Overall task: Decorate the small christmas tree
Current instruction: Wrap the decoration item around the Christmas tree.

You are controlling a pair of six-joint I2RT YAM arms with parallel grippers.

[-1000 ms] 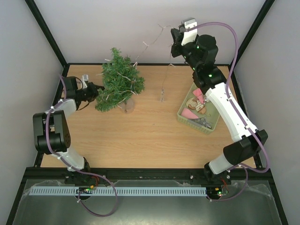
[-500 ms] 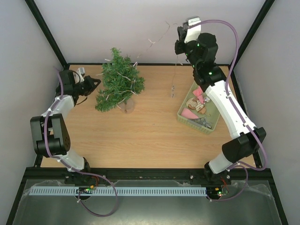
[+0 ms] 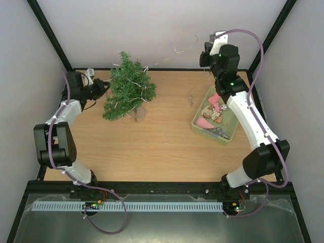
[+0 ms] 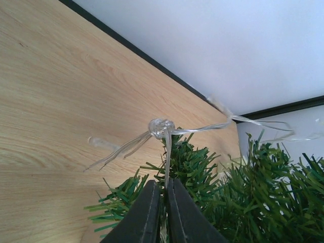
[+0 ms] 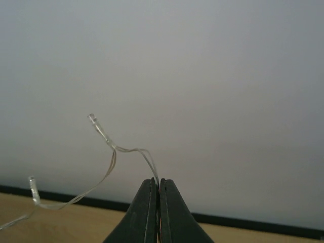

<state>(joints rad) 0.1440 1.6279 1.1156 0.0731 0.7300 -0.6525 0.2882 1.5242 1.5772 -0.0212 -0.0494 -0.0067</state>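
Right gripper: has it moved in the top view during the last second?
Yes. The right gripper has shifted right, away from the tree, toward the basket's far end, shut on the wire.

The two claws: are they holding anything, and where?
Both pinch a thin clear wire: left gripper just below a knot by the small christmas tree, right gripper on a loose strand.

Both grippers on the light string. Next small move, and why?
Probably lower the right gripper toward the table by the basket's far end, away from the small bushy dark-green christmas tree: the thin clear wire light string it pinches hangs in the air off the branches, while the left gripper pins it at the tree.
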